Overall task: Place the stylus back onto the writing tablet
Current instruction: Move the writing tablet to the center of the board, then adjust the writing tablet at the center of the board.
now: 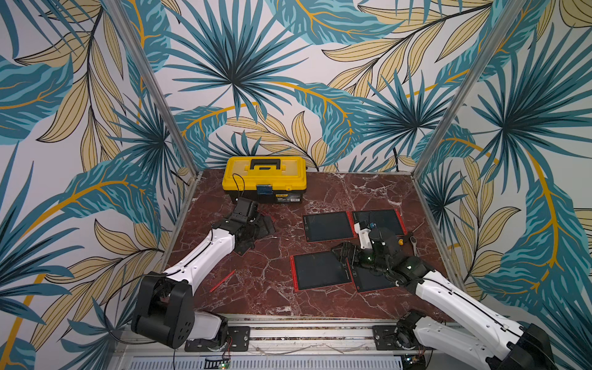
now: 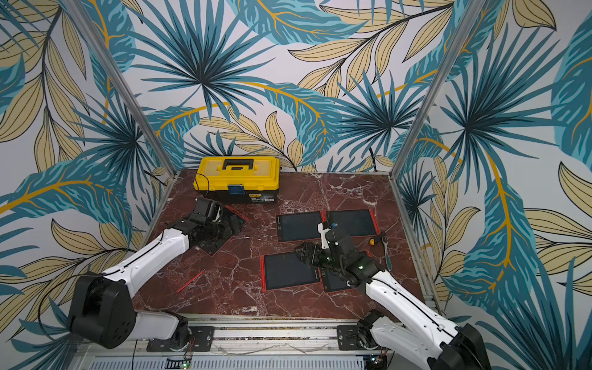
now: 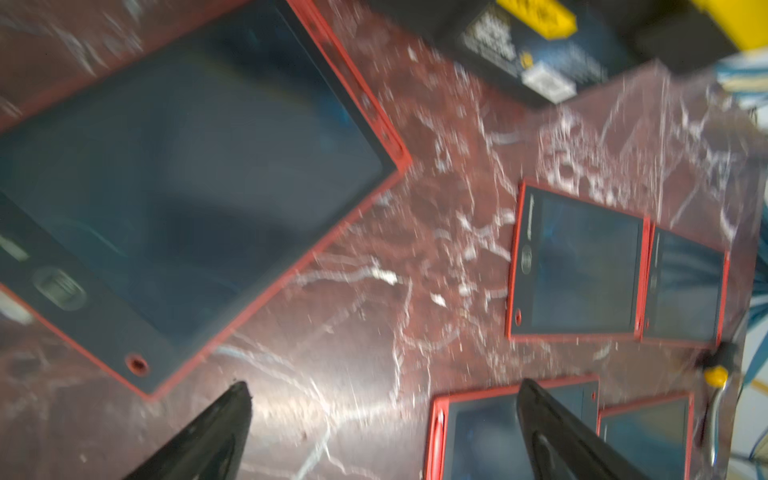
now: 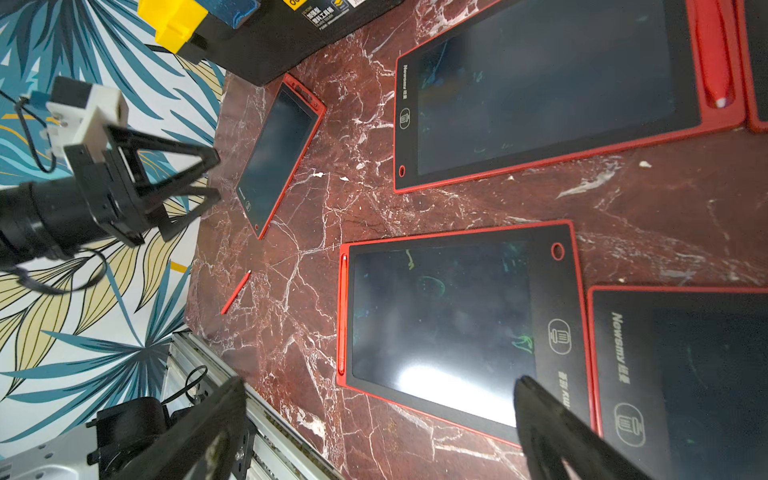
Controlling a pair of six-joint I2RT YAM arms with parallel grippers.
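Note:
A thin red stylus (image 1: 222,281) (image 4: 236,292) lies loose on the marble table near the front left. Behind it, a red-framed writing tablet (image 3: 187,187) (image 4: 276,153) lies at an angle, partly under my left gripper (image 1: 266,224) (image 3: 382,386). That gripper hovers open and empty over the tablet's near corner. My right gripper (image 1: 341,253) (image 4: 380,382) is open and empty above the front middle tablet (image 1: 318,270) (image 4: 440,324), which has a stylus (image 4: 343,316) docked along its edge. The left wrist view is blurred.
Three more tablets (image 1: 328,226) (image 1: 381,221) (image 1: 368,282) lie to the right. A yellow toolbox (image 1: 266,177) stands at the back left. A ratchet wrench (image 1: 413,242) lies by the right wall. A metal rail (image 1: 288,333) runs along the front edge.

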